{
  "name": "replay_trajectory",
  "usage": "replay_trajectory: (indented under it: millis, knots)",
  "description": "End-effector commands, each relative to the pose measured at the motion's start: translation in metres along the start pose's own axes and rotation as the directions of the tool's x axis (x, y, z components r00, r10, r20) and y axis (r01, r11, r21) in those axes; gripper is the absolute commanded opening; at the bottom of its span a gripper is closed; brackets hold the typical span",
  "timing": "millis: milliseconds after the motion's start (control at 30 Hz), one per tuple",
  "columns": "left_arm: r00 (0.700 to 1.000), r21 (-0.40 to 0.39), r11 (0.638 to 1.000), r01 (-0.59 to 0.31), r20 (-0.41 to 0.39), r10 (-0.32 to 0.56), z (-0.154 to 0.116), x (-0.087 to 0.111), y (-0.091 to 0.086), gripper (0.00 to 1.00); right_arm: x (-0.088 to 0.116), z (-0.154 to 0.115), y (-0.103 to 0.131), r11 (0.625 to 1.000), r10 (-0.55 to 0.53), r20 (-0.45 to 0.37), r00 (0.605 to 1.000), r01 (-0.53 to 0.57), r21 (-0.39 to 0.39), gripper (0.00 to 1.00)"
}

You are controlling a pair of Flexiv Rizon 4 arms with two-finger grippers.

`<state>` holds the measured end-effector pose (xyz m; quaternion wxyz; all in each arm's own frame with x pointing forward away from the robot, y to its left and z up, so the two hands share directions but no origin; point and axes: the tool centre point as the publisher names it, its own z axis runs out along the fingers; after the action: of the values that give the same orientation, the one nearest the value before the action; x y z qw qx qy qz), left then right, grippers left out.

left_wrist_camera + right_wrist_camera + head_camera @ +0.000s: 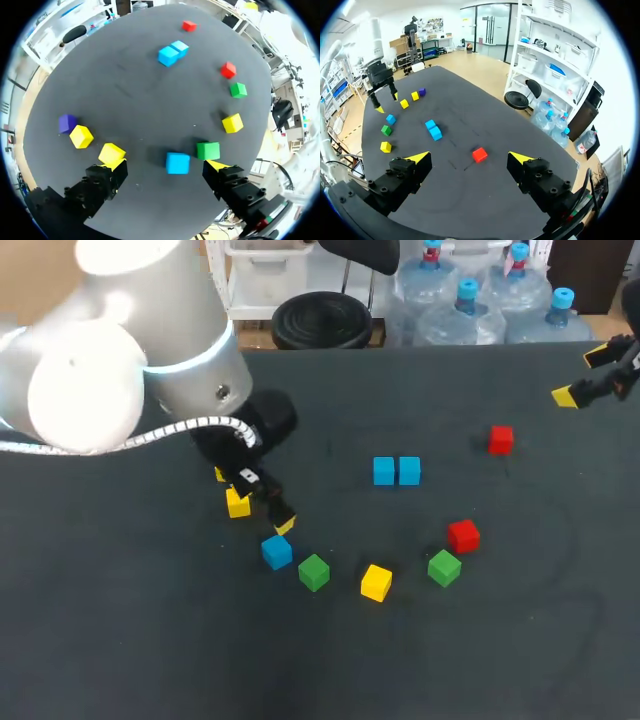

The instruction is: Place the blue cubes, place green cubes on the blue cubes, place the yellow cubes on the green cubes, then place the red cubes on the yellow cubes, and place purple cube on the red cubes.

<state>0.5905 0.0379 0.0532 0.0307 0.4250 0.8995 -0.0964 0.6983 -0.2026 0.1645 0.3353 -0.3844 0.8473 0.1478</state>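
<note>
We see a dark table (150, 640) with loose cubes lying singly on its surface. Near the middle, the paired blue cubes (384, 471) sit side by side, with a narrow gap between them. A far red cube (501, 439) lies apart, toward the right. Nearer us a loose arc runs from a lone blue cube (277, 551) to a left green cube (313, 572), a middle yellow cube (376, 582) and a right green cube (444, 567), with a near red cube (463, 536) just beside that last one. At the left lie a first yellow cube (111, 153), a second yellow cube (81, 136) and a purple cube (67, 123), which seems to touch the second yellow cube.
</note>
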Motion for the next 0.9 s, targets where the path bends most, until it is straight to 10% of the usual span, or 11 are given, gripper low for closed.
replay_trajectory:
  millis: [33,833,900]
  knots:
    - [1.0,0.019,1.0,-0.018,-0.018,0.018,0.01,-0.005,-0.004,1.0,0.0,0.0,0.0,1.0,0.0,0.001,1.0,0.0,0.0,1.0]
    - [0.996,0.038,0.998,-0.046,-0.08,0.049,0.059,0.001,0.002,1.0,0.0,0.0,0.0,1.0,0.0,0.001,1.0,0.0,0.0,1.0]
    - [0.996,0.033,0.998,-0.046,-0.08,0.048,0.059,0.0,0.004,0.63,0.0,0.0,0.0,1.0,0.0,0.001,1.0,0.0,0.0,1.0]
